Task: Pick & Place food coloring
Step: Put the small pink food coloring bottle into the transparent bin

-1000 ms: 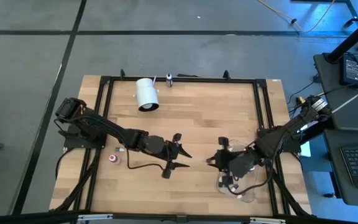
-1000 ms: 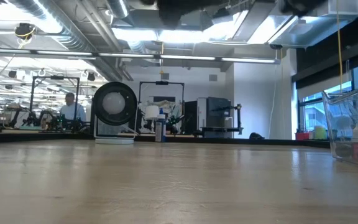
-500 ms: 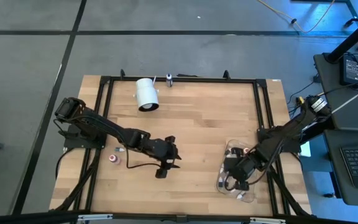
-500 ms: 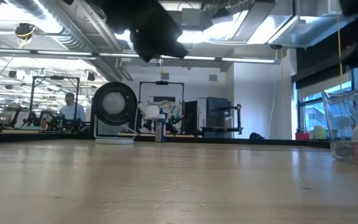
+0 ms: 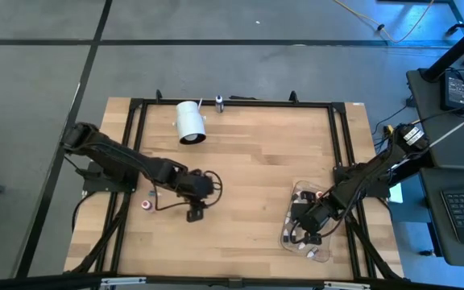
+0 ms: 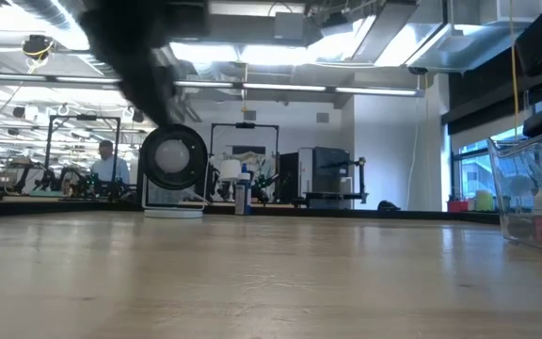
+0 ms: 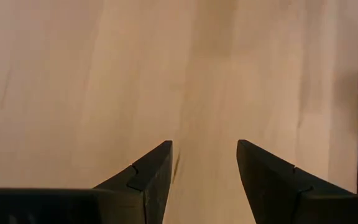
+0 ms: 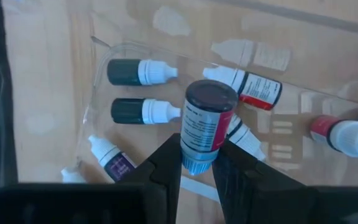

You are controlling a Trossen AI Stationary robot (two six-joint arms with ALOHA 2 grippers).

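Right gripper (image 8: 196, 163) grasps a food coloring bottle (image 8: 207, 123) over the clear bin (image 8: 98, 81).
Only the right wrist view shows loose bottles (image 8: 140, 73) lying beyond its jaws; left gripper (image 7: 204, 167) released, bare wood between its jaws.

Light wooden table (image 5: 248, 173) with a black frame around the edges; near the far edge a white cylinder (image 5: 189, 122) lies on its side, and a small bottle (image 5: 219, 102) stands just to the right of it; over on the left side two little dropper bottles (image 5: 147, 205) sit on the wood, well apart from a clear plastic tray (image 5: 298, 242) at the right side, near the front.
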